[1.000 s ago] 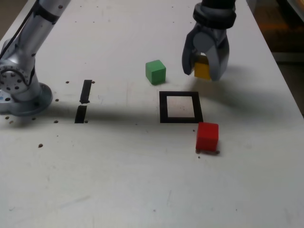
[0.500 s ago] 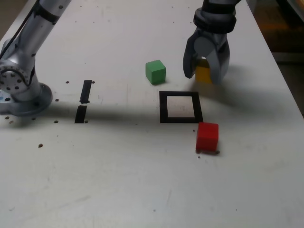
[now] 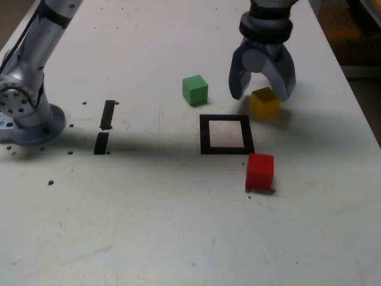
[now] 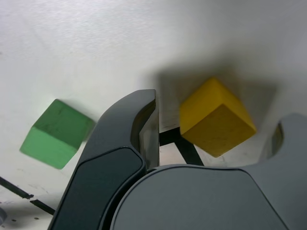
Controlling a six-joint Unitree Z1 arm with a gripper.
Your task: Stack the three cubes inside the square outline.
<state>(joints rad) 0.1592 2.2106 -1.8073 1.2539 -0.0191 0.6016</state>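
Observation:
My gripper (image 3: 261,91) hangs open above the yellow cube (image 3: 264,102), its fingers spread to either side and clear of it. The yellow cube rests on the white table just beyond the far right corner of the square outline (image 3: 205,136), whose inside is bare. The green cube (image 3: 194,90) sits beyond the outline's far left corner. The red cube (image 3: 260,171) stands just outside the near right corner. In the wrist view the yellow cube (image 4: 216,117) lies between the two dark fingers (image 4: 144,129), with the green cube (image 4: 55,134) off to one side.
Two short black tape strips (image 3: 108,113) (image 3: 102,143) lie at the exterior view's left, near the arm's base (image 3: 27,116). The table's edge (image 3: 357,101) runs along the exterior view's right. Small dark holes dot the tabletop.
The gripper was shut on the yellow cube a moment ago; its jaws have spread and the cube now sits on the table, slightly nearer and to the exterior view's right.

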